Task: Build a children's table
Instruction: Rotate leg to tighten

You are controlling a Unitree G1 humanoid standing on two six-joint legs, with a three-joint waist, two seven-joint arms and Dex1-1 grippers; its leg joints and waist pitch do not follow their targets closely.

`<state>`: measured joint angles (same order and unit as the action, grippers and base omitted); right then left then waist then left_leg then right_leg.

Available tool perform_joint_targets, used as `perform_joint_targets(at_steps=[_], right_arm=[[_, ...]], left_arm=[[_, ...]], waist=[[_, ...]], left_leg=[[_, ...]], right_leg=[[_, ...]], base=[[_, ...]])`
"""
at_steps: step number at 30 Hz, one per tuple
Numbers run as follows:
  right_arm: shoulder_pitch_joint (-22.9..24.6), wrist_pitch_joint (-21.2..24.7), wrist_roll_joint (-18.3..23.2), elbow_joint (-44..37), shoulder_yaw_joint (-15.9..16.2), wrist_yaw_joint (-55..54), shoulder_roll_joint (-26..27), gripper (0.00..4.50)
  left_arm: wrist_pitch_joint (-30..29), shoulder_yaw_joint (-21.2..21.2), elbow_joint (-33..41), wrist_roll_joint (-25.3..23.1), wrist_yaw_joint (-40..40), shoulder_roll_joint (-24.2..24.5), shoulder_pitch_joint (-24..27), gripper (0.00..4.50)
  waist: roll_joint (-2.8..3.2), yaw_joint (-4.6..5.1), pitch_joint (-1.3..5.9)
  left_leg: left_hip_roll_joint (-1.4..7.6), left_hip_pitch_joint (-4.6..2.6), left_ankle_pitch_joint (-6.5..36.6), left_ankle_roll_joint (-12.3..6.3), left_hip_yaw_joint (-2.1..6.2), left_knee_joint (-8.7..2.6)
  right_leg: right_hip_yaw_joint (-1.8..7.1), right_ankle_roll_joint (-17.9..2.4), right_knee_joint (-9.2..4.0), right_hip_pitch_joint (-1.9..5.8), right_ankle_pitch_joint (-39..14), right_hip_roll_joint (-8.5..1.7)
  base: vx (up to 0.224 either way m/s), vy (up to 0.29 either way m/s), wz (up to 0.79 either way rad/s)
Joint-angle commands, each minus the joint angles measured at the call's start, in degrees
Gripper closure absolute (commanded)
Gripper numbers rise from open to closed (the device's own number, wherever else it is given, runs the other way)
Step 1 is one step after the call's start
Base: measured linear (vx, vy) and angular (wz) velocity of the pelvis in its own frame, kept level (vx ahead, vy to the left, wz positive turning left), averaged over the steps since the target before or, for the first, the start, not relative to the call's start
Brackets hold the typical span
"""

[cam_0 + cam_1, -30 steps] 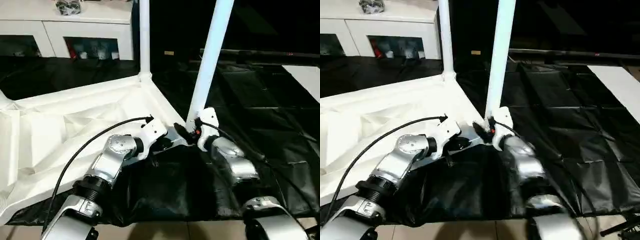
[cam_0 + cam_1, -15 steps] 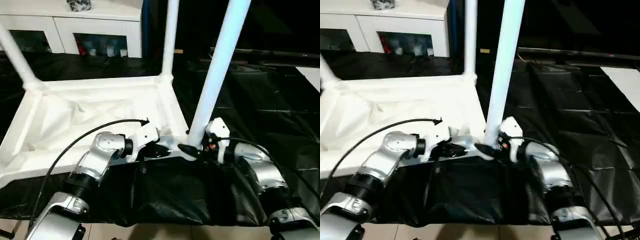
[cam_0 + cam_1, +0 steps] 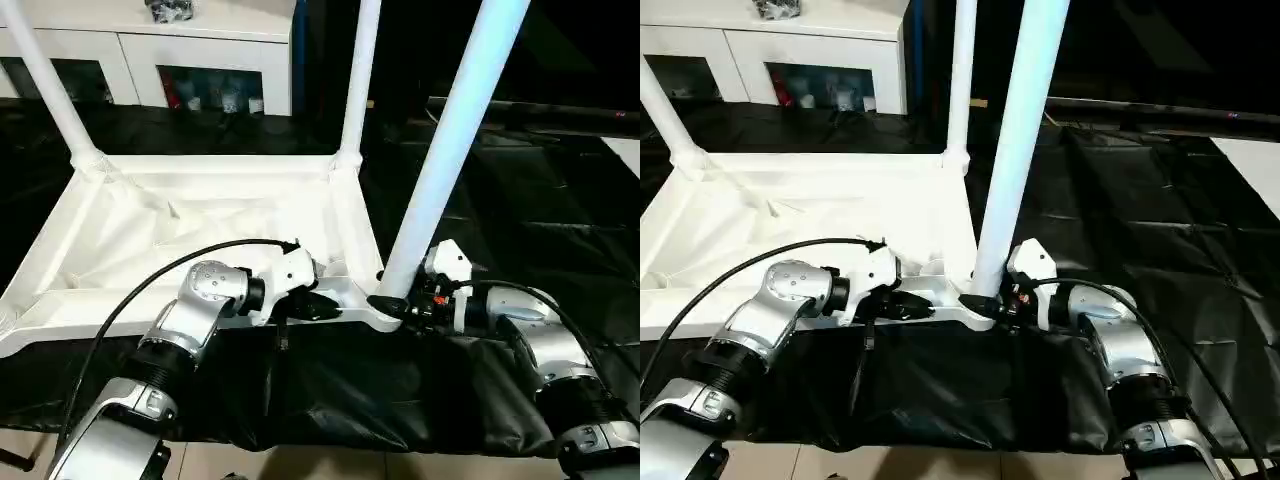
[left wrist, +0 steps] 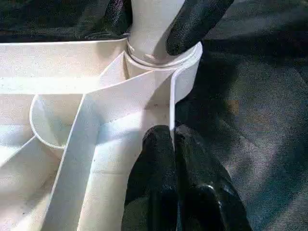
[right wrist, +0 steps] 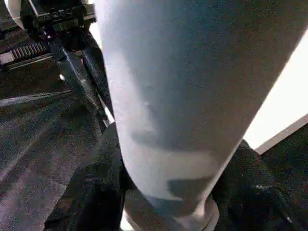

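Note:
The white table top (image 3: 190, 215) lies upside down on a black sheet, ribs up. Three white legs stand in its corner sockets: far left (image 3: 52, 92), far right (image 3: 357, 85) and near right (image 3: 452, 150). My left gripper (image 3: 318, 306) is shut on the top's near rim, and its fingers (image 4: 161, 154) pinch the thin wall beside the near right socket (image 4: 159, 65). My right gripper (image 3: 393, 303) is shut on the base of the near right leg (image 5: 173, 96), with one finger (image 5: 94, 190) on each side of the tube.
A white cabinet with glass doors (image 3: 215, 50) stands behind the table top. The black sheet (image 3: 530, 210) spreads wide to the right, with a white board (image 3: 625, 150) at its far edge. Pale floor tiles (image 3: 320, 465) run along the sheet's front.
The table top has been turned, bringing the whole of it and its far left leg into view. My right forearm now lies flatter beside the leg base. Both grippers keep their holds.

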<state>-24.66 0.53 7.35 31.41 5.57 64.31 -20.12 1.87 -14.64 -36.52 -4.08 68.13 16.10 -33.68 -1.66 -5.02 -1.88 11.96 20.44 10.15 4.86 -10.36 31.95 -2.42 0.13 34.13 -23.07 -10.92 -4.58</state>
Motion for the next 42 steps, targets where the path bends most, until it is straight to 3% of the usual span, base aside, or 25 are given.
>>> perform_joint_targets(at_steps=[1,8,9,10,11,12,15,17,19,24,27,28,29,34,37,39,40,42], right_arm=[[1.97,1.03,0.34,-0.83,4.03,4.49,0.54,2.51],[2.48,2.97,-0.29,-0.04,3.34,-0.7,3.23,2.51],[2.09,3.3,-1.3,1.13,2.99,-4.11,4.24,2.51],[0.68,4.13,-3.96,4.99,1.88,-14.21,7.39,2.51],[0.59,4.18,-4.13,5.24,1.81,-14.88,7.6,2.51],[0.16,3.91,-4.63,6.4,1.39,-17.99,8.88,2.51],[-0.67,3.87,-5.29,8.18,0.91,-22.88,11.36,2.52],[-3.33,4.95,-6.17,11.69,-0.29,-32.52,16.29,2.52],[-5.49,4.89,-6.38,14.23,-1.17,-38.15,19.23,2.52],[-9.22,2.13,-8.6,17.77,0.27,-42.04,22.97,2.52],[-9.68,1.13,-6.2,17.96,-1.01,-39.54,23.17,2.52],[-9.85,1.12,-5.49,18.27,-1.93,-39.07,23.15,2.17],[-9.85,1.12,-5.49,18.27,-1.93,-39.07,23.15,2.17],[-9.38,0.05,-5.36,17.89,-2.22,-36.7,20.79,1.55],[-7.92,-1.8,-5.33,16.0,-1.24,-32.16,17.84,1.55],[-6.94,-2.43,-4.97,14.72,-0.83,-28.74,16.37,1.55],[-5.91,-2.74,-4.67,13.33,-0.47,-25.18,14.8,1.55],[-4.81,-2.76,-4.39,11.81,0.09,-21.77,13.11,1.55]], left_arm=[[0.98,0.88,-0.64,1.79,-1.19,0.02,-1.17,4.5],[-1.29,1.42,0.39,0.32,-6.84,-1.36,-0.74,4.5],[-2.44,1.35,1.24,0.11,-7.94,-2.0,-0.36,4.5],[-4.93,1.18,2.95,-0.59,-11.38,-4.03,0.61,4.5],[-5.1,1.17,3.06,-0.64,-11.6,-4.16,0.67,4.5],[-5.92,1.12,3.4,-0.87,-12.87,-5.04,0.94,4.5],[-7.31,1.19,3.44,-1.33,-15.68,-6.84,1.1,4.5],[-9.48,0.94,2.71,-2.23,-20.83,-10.66,0.53,4.5],[-10.74,-0.01,2.79,-2.76,-22.84,-12.71,0.24,4.5],[-11.18,-1.6,2.65,-4.0,-24.79,-15.69,-0.81,4.5],[-10.57,-1.64,2.37,-3.91,-24.48,-15.05,-1.21,4.5],[-10.44,-1.47,2.58,-4.02,-24.15,-14.59,-1.1,4.5],[-10.44,-1.47,2.58,-4.02,-24.15,-14.59,-1.1,4.5],[-8.85,-1.18,2.85,-3.92,-21.42,-12.1,-0.71,4.5],[-7.39,-1.0,3.28,-2.79,-17.46,-9.96,-0.3,4.5],[-6.97,-0.86,3.27,-2.41,-15.87,-8.96,-0.25,4.5],[-6.3,-0.74,3.17,-1.98,-14.09,-8.01,-0.32,4.5],[-5.74,-0.58,3.15,-1.45,-12.23,-7.06,-0.41,4.5]], waist=[[-0.52,0.04,2.8],[-0.53,0.01,2.77],[-0.43,0.16,2.62],[-0.58,0.55,2.43],[-0.6,0.81,2.29],[-0.55,1.19,2.18],[-0.54,2.12,2.18],[-0.69,2.46,2.23],[-0.62,3.22,2.09],[-0.87,3.2,2.2],[-0.78,3.1,2.26],[-0.78,3.07,2.31],[-0.74,3.08,2.27],[-0.74,3.06,2.28],[-0.8,2.87,2.44],[-0.83,2.65,2.5],[-0.37,2.56,2.5],[-0.59,2.29,2.7]], left_leg=[[1.24,-0.24,10.52,-3.9,-0.3,-2.94],[1.22,-0.18,10.31,-3.71,-0.25,-2.98],[1.22,-0.36,11.69,-2.93,-0.19,-3.14],[1.2,-0.29,13.26,-1.92,-0.11,-3.42],[1.14,-0.13,14.05,-1.13,0.04,-3.58],[1.01,-0.2,16.32,-0.16,0.31,-3.87],[0.95,-0.63,19.3,0.38,0.49,-3.88],[0.96,-0.6,19.49,0.14,0.41,-3.83],[0.74,-0.46,20.77,0.85,0.72,-3.95],[0.67,-0.51,21.11,-0.45,0.52,-3.75],[0.72,-0.27,20.24,-0.89,0.48,-3.83],[0.75,-0.24,19.97,-0.98,0.47,-3.83],[0.79,-0.22,19.99,-0.97,0.47,-3.86],[0.79,-0.13,19.83,-1.17,0.43,-3.89],[0.82,-0.05,18.74,-1.66,0.36,-3.75],[0.9,-0.14,17.38,-2.35,0.09,-3.59],[0.94,-0.21,16.98,-2.34,0.11,-3.62],[1.02,-0.29,15.14,-3.08,-0.06,-3.36]], right_leg=[[1.73,-13.13,-3.48,2.84,-7.36,-2.77],[1.71,-13.04,-3.44,2.84,-7.42,-2.8],[1.76,-12.57,-3.74,2.59,-10.04,-2.9],[1.8,-11.93,-3.99,2.48,-13.03,-2.92],[1.76,-11.29,-4.05,2.52,-15.26,-2.98],[1.61,-9.41,-4.67,2.53,-21.03,-3.08],[1.71,-8.36,-5.24,1.98,-23.45,-2.87],[1.91,-8.3,-5.17,1.7,-23.21,-2.84],[1.54,-7.14,-5.6,1.68,-27.52,-2.93],[1.68,-6.38,-5.88,1.36,-26.45,-2.83],[1.7,-6.67,-5.66,1.55,-24.44,-2.79],[1.73,-6.95,-5.57,1.59,-23.68,-2.81],[1.72,-7.11,-5.53,1.55,-23.49,-2.8],[1.7,-7.72,-5.44,1.68,-22.4,-2.8],[1.77,-8.02,-5.34,1.84,-21.09,-2.91],[1.89,-9.21,-5.03,1.84,-17.57,-2.78],[1.91,-9.66,-4.89,1.86,-16.57,-2.81],[1.86,-10.92,-4.54,2.09,-12.74,-2.72]], base=[[0.0,0.0,0.0],[0.0,0.0,0.0],[0.0,0.0,0.0],[0.0,0.0,0.0],[0.0,0.0,0.0],[0.0,0.0,0.0],[0.0,0.0,0.0],[0.0,0.0,0.0],[0.0,0.0,0.0],[0.0,0.0,0.0],[0.0,0.0,0.0],[0.0,0.0,0.0],[0.0,0.0,0.0],[0.0,0.0,0.0],[0.0,0.0,0.0],[0.0,0.0,0.0],[0.0,0.0,0.0],[0.0,0.0,0.0]])
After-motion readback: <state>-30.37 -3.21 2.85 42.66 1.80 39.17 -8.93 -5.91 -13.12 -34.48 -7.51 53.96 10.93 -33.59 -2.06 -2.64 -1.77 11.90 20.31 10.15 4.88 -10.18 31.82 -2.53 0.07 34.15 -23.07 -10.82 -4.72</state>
